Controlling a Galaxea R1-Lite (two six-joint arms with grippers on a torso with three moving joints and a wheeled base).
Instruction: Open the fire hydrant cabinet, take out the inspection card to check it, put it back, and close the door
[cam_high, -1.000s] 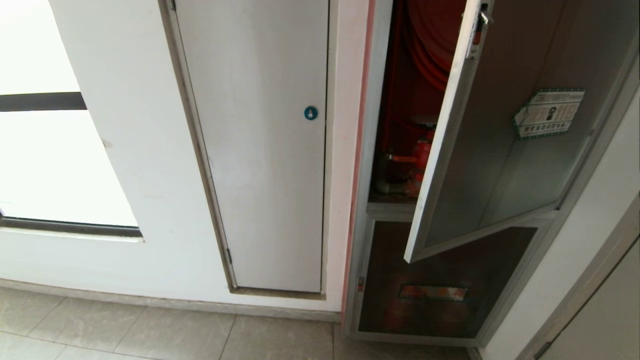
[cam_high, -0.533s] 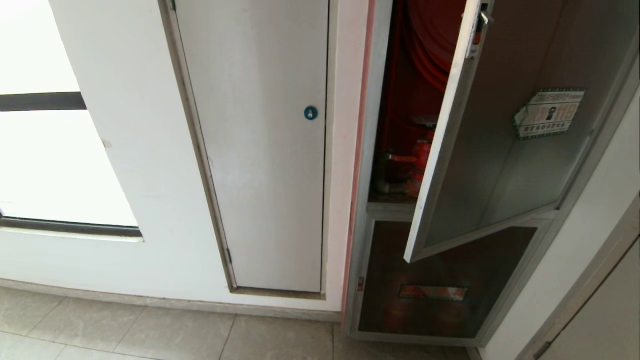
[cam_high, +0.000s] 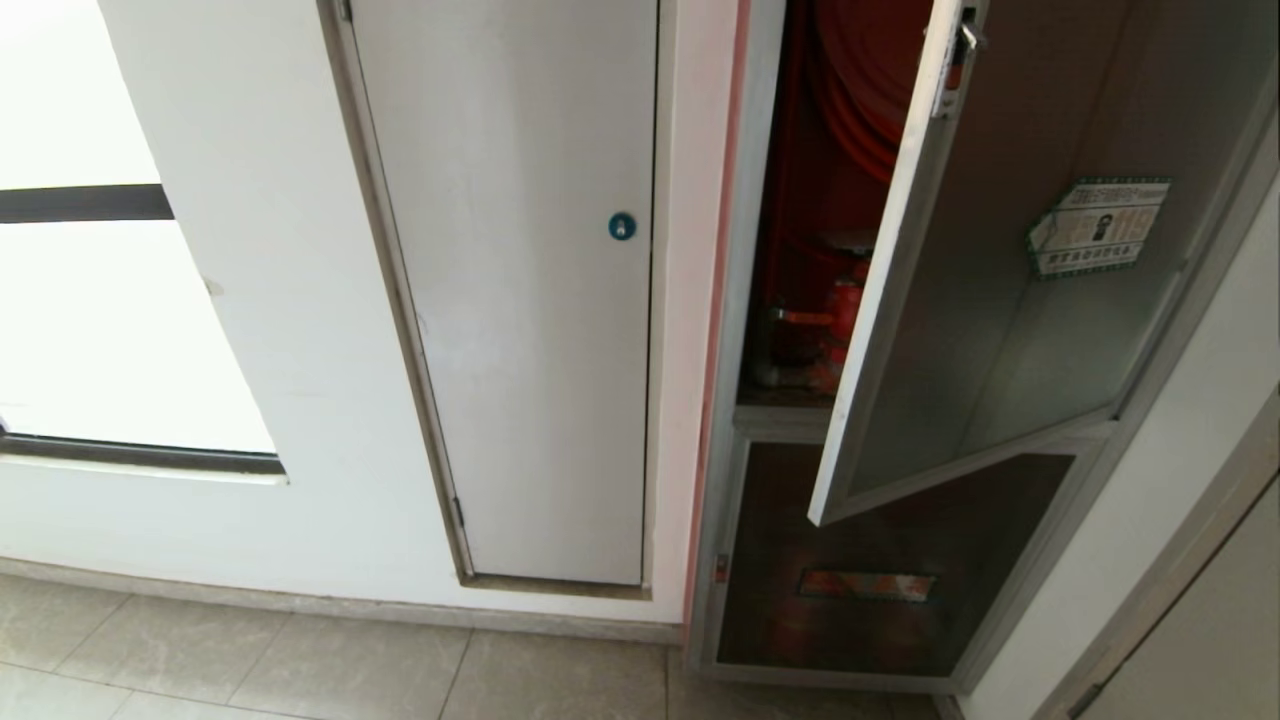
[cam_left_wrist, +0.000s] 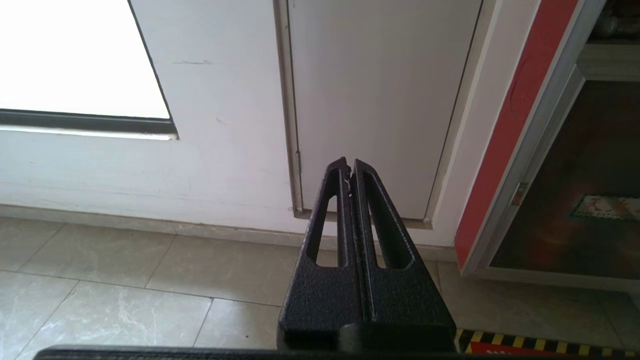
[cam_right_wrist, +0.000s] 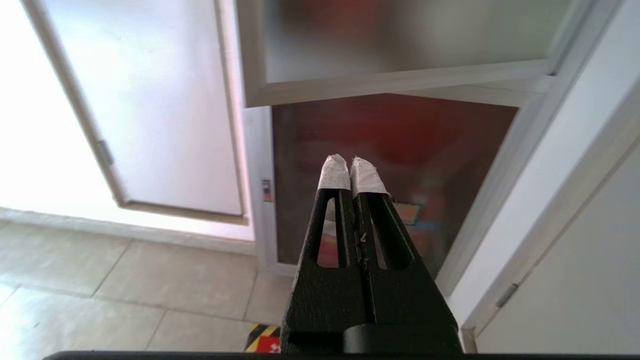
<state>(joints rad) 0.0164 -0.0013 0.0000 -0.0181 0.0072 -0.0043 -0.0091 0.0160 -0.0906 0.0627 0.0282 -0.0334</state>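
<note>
Fingers of the left gripper (cam_left_wrist: 349, 167) and right gripper (cam_right_wrist: 351, 162) press together, empty, low near the floor. White panel door (cam_high: 520, 300) fills centre frame; fire hydrant cabinet (cam_high: 760, 250) at right, its door (cam_high: 1000, 330) swung open.

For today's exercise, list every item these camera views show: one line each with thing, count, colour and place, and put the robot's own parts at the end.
fire hydrant cabinet: one, aluminium frame, red inside, right of the white door.
door: one, dark glass in aluminium frame, swung partly open.
sticker: one, green and white, on the door's glass.
hose reel: one, red, upper cabinet.
valve: one, red, on the cabinet's shelf.
lower panel: one, dark glass with orange label, below the door.
white door: one, round blue lock, left of the cabinet.
window: one, bright, far left.
floor: grey tiles.
left pincer: black, shut, low before the white door.
right pincer: black, white-taped tips, shut, before the lower panel.
</note>
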